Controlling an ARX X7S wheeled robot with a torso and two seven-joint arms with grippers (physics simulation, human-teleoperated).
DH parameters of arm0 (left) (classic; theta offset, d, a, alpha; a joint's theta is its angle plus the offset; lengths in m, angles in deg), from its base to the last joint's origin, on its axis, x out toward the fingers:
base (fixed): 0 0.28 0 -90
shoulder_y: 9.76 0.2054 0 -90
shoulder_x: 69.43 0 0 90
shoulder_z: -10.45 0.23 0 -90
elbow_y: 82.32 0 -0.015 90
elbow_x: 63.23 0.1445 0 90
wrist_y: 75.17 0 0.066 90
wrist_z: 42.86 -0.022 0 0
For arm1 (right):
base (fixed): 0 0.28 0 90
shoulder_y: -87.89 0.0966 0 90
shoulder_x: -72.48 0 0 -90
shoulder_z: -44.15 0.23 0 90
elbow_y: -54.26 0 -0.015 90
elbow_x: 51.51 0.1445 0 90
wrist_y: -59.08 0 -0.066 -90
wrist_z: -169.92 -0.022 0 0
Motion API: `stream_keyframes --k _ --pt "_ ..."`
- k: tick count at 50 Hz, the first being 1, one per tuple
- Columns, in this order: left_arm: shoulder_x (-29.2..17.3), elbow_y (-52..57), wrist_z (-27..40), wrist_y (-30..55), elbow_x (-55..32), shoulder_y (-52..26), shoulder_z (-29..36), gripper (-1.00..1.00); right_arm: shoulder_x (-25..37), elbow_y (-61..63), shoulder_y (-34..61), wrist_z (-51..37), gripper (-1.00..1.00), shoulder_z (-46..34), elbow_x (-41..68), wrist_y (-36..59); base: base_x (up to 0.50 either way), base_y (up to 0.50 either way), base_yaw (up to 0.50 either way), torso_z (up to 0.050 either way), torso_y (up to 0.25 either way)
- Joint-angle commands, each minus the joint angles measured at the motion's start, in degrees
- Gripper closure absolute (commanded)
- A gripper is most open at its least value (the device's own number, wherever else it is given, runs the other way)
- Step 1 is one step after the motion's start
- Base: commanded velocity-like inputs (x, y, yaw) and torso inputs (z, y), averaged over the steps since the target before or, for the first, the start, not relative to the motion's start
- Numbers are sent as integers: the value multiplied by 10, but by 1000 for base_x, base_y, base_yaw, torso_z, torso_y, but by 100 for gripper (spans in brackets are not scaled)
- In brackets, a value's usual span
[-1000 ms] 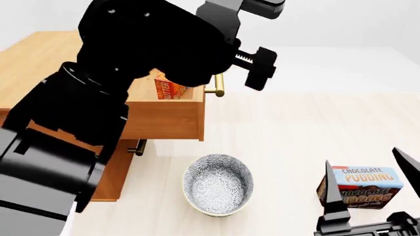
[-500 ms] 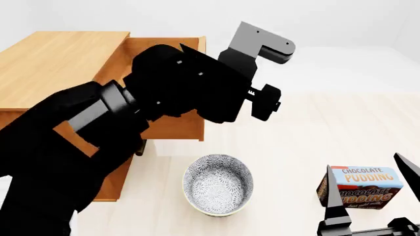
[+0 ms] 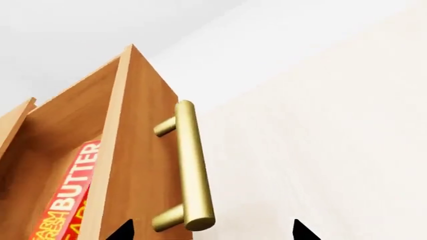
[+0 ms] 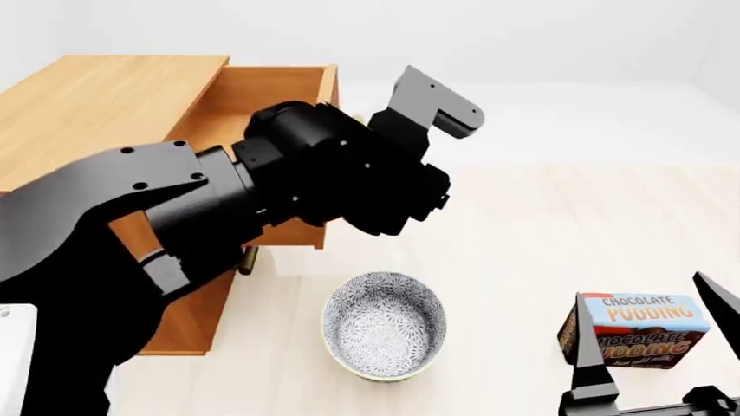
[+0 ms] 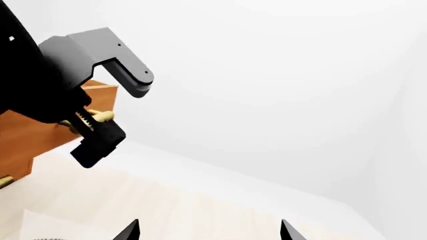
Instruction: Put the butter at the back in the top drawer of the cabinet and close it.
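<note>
The butter (image 3: 69, 196), a red and orange box with white lettering, stands inside the open top drawer (image 3: 137, 165), close behind its wooden front. My left gripper (image 3: 210, 232) is open just outside that front, and the end of the brass bar handle (image 3: 191, 170) lies between its fingertips. In the head view my left arm (image 4: 312, 178) hides the drawer front and the butter; the cabinet (image 4: 104, 95) shows behind it. My right gripper (image 4: 639, 288) is open low at the right, holding nothing.
A patterned bowl (image 4: 384, 325) sits on the floor in front of the cabinet. A chocolate pudding box (image 4: 636, 331) stands to its right, just beyond my right gripper's fingers. A lower drawer's brass handle (image 4: 245, 258) pokes out below my left arm.
My left arm has swung from above the drawer to in front of its face. The drawer has slid in a little. The butter is now hidden in the head view.
</note>
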Motion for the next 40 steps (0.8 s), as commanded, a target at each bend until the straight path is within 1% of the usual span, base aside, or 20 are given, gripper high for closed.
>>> stream_keyframes --k 1,9,22,40 --pt "0 -16 23 13 -32 39 29 -100 1 1 0 -2 -100 -4 -5 -2 0 0 0 0 0" --pt "0 -37 12 35 -32 54 29 -100 1 1 -3 -5 -100 -6 -10 -4 1 0 0 0 0" --pt "0 -85 25 67 -26 58 30 -100 1 1 -2 -1 -100 -3 -7 -4 1 0 0 0 0" --pt "0 -163 25 100 16 55 30 -100 1 1 15 24 -100 16 20 8 0 0 0 0 0"
